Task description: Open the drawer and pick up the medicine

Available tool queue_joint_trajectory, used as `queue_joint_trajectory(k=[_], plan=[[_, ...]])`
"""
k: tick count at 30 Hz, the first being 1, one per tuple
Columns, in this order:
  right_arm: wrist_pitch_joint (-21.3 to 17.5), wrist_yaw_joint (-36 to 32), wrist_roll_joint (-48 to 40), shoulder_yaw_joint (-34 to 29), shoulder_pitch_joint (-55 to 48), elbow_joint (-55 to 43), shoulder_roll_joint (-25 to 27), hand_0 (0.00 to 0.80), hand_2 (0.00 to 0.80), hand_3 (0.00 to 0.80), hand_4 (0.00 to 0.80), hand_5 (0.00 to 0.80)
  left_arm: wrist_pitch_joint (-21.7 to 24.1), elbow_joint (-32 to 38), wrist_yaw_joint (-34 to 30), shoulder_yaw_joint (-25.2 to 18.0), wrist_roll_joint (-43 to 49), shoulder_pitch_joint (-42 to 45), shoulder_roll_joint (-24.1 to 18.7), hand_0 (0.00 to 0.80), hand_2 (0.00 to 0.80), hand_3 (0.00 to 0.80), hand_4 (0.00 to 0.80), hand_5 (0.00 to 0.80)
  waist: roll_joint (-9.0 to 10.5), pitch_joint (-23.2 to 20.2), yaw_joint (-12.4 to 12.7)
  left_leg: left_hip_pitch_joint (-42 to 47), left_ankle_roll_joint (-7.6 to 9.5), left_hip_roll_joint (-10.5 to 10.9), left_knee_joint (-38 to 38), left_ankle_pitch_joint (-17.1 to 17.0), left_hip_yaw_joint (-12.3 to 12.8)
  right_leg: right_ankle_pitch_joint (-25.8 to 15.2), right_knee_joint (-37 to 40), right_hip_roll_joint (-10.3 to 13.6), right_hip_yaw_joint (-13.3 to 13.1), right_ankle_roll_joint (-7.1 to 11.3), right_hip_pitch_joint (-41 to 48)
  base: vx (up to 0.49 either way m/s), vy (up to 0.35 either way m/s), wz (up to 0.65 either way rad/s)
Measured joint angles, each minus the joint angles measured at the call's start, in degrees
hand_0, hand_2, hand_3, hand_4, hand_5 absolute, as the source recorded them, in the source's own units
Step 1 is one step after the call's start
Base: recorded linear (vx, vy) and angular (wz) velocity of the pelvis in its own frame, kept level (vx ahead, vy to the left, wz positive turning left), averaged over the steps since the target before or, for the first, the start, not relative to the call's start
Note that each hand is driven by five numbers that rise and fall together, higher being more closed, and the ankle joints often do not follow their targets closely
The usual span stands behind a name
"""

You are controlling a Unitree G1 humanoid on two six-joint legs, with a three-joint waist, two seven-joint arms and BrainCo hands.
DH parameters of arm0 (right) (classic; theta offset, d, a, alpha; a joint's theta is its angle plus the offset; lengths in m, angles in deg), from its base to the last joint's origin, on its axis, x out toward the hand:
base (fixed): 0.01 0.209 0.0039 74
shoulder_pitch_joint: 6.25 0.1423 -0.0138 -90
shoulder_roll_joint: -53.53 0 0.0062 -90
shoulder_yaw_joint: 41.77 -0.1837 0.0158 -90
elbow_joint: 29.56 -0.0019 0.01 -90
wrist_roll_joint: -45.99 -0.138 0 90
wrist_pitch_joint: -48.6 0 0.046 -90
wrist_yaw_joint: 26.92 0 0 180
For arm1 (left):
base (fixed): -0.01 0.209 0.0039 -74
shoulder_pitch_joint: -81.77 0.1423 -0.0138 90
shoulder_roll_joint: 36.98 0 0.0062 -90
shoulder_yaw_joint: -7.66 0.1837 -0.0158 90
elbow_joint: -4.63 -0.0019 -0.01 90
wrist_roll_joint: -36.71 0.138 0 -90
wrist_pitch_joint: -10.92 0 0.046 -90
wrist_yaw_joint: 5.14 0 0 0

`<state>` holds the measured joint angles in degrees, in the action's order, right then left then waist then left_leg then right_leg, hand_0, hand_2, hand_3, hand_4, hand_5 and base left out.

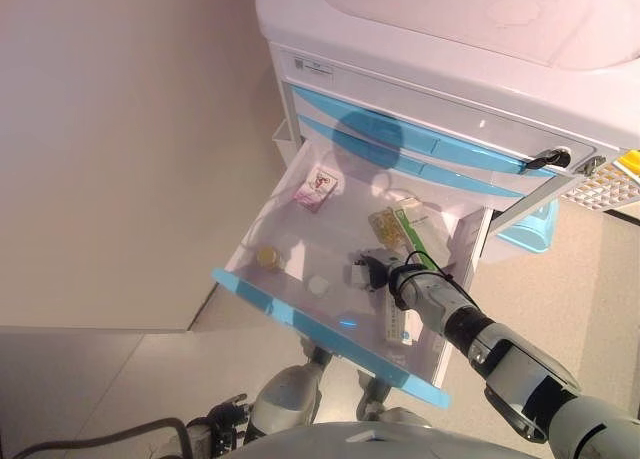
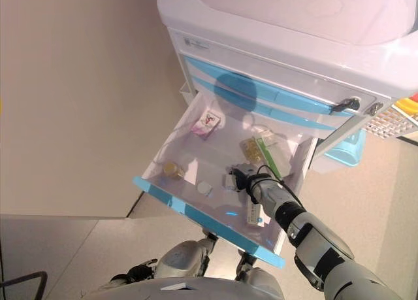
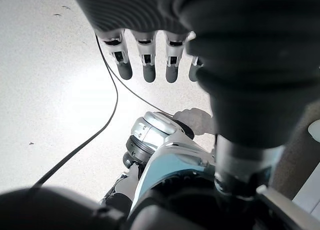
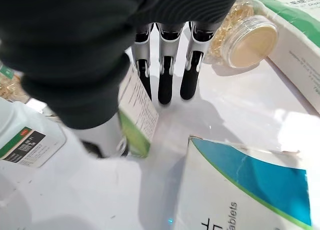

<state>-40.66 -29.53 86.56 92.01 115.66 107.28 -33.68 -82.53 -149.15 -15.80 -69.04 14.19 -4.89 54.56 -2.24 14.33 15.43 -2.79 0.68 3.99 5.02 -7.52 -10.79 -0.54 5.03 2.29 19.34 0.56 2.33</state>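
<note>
The white cabinet's (image 1: pixel 450 49) lower drawer (image 1: pixel 300 319) with its blue front stands pulled out. My right hand (image 1: pixel 378 269) reaches down into its middle. A small white medicine box with a green edge (image 4: pixel 139 115) stands tilted there, not yet gripped, between the thumb (image 4: pixel 102 137) and the fingers (image 4: pixel 167 79). This box also shows at the fingertips from above (image 1: pixel 358 275). My left hand (image 1: pixel 228 414) hangs low beside the floor with straight fingers (image 3: pixel 147 64), holding nothing.
Also in the drawer: a pink box (image 1: pixel 318 189), a bottle of yellow capsules (image 4: pixel 245 34), a green-and-white box (image 1: pixel 412 229), a small amber bottle (image 1: pixel 267 256), a white bottle (image 4: pixel 25 140), a blue-and-white box (image 4: pixel 245 190). A key (image 1: pixel 545 159) sticks from the cabinet lock.
</note>
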Motion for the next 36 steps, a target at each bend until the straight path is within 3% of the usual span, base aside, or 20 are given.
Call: queue_joint_trajectory(k=[22,28,33,36], plan=[[0.0,0.0,-2.9,0.0,0.0,-1.5,0.5,0.8,0.8,0.8,0.8,0.8,0.0,0.0,-0.4,-0.1,0.0,-0.1,-0.1,0.0,0.0,0.0,0.0,0.0,0.09,0.0,-0.1,0.1,-0.01,0.0,0.0,0.0,0.2,0.0,0.0,0.0,-0.2,0.0,0.0,0.0,-0.001,0.0],[0.7,-3.7,-10.4,-0.4,-0.1,-17.4,5.5,0.8,0.8,0.8,0.8,0.8,-0.5,0.1,-0.4,-0.3,0.1,-0.1,-0.9,0.0,0.0,0.0,0.0,0.0,1.11,0.4,-1.4,0.8,-0.02,-0.1,0.0,0.0,1.4,0.0,-0.2,0.0,-1.4,-0.01,0.1,0.024,-0.014,-0.09],[1.7,-7.3,-17.4,-5.1,-2.2,-26.3,9.8,0.8,0.8,0.8,0.8,0.8,-1.5,0.0,-1.5,-2.2,0.1,0.6,-2.2,0.0,0.0,0.0,0.0,0.0,2.98,0.1,-3.3,3.1,-0.03,-0.4,0.0,0.7,4.6,0.0,-0.4,0.0,-3.6,0.02,1.5,0.074,0.001,-0.23],[2.2,-13.2,-22.1,-8.9,-3.3,-32.1,12.9,0.8,0.8,0.8,0.8,0.8,-1.6,0.0,-1.6,-3.6,0.1,1.8,-2.5,0.0,0.0,0.0,0.0,0.0,3.93,-0.9,-5.2,4.5,0.2,-0.7,0.0,1.9,6.8,0.0,-0.6,-0.1,-5.9,0.06,2.0,0.083,-0.001,-0.39]])
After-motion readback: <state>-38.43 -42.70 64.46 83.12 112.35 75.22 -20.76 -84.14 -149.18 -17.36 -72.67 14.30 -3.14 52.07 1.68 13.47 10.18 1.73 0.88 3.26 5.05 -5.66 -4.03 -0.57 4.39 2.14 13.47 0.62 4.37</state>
